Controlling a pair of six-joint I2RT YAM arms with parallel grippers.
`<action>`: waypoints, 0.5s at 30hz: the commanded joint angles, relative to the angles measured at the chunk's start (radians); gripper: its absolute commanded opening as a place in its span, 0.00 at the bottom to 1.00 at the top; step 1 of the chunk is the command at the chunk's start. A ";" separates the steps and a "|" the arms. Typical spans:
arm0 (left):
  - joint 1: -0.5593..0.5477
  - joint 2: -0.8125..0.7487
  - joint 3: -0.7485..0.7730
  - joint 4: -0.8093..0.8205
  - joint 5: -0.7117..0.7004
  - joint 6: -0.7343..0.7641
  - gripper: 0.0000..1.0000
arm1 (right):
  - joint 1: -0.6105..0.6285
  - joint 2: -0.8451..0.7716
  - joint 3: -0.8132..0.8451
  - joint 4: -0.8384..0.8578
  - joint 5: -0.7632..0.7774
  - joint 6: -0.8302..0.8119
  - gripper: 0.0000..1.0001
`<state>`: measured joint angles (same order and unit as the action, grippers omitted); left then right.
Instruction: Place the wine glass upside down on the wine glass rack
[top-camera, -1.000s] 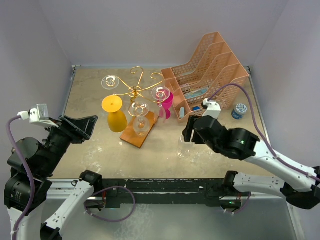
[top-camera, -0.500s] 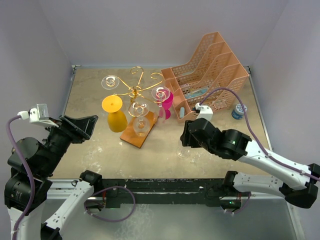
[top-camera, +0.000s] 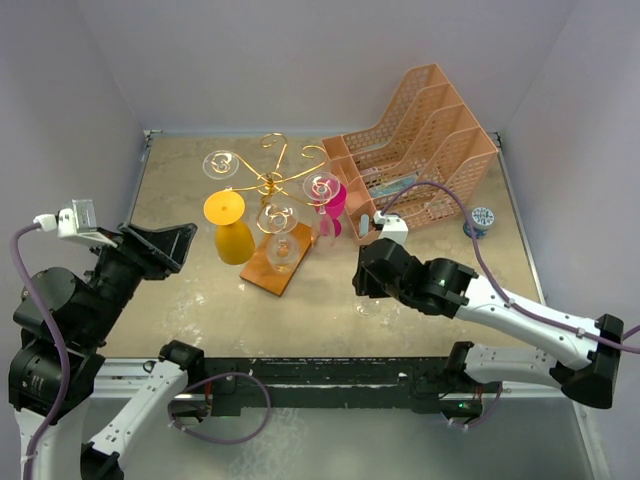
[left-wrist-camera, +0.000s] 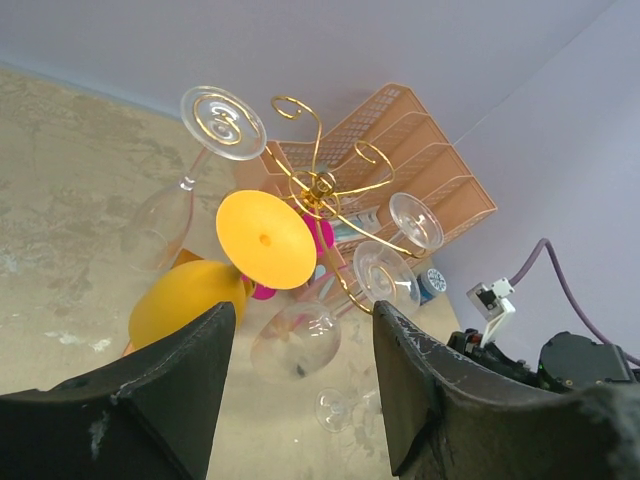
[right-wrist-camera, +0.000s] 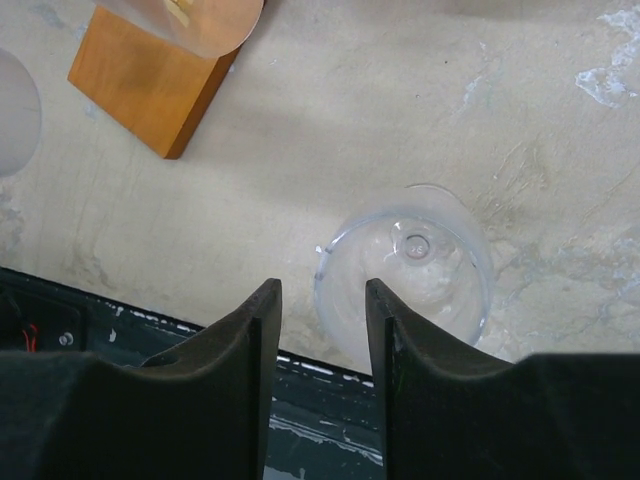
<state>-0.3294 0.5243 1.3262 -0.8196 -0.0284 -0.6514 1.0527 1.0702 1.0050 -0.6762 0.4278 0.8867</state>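
Near the front edge of the table (top-camera: 200, 290), right of ctr, the wine glass (right-wrist-camera: 440, 290) is being left standing upright, foot down on the beige top, w/ nothing gripping it. Over it the right gripper (right-wrist-camera: 322, 290) is being held pointing down, jaws parted to a moderate gap. Only the left part of the glass rim is being framed btwn them in the wrist cam, and the right finger (right-wrist-camera: 400, 380) is being shown overlapping the bowl in that view. Whether the fingertips are being held above the rim or at its level can't be told.

Further back & to the left, well apart from that glass, the wine glass rack (top-camera: 272, 180) is being shown upright on its flat copper-brown base (top-camera: 262, 272). Four glasses are being carried on its gold scroll arms, all hung foot-up: three clear glasses (top-camera: 221, 165) and a yellow glass (top-camera: 234, 240). A pink glass (top-camera: 336, 205) is being partly hidden at the rack's right side; how it's being supported can't be told.

At the left side of the table the left gripper (left-wrist-camera: 302, 315) is being held raised off the surface, jaws spread wide w/ nothing btwn them, aimed twd the rack.

At the back right corner a peach mesh file organiser (top-camera: 420, 120) is being shown just beside the rack, and a small round tin (top-camera: 481, 220) w/ a blue & white top is being left by its front right end.
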 joint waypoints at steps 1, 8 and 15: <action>-0.002 0.033 0.070 0.053 0.028 0.032 0.55 | -0.002 0.016 -0.011 0.059 0.021 -0.016 0.39; -0.001 0.066 0.152 0.061 0.065 0.053 0.55 | -0.002 0.036 -0.003 0.063 0.046 -0.023 0.20; -0.002 0.087 0.170 0.120 0.149 0.019 0.55 | -0.002 0.006 0.010 0.047 0.074 -0.003 0.00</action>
<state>-0.3294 0.5781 1.4689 -0.7811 0.0502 -0.6258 1.0527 1.1069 0.9970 -0.6373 0.4599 0.8707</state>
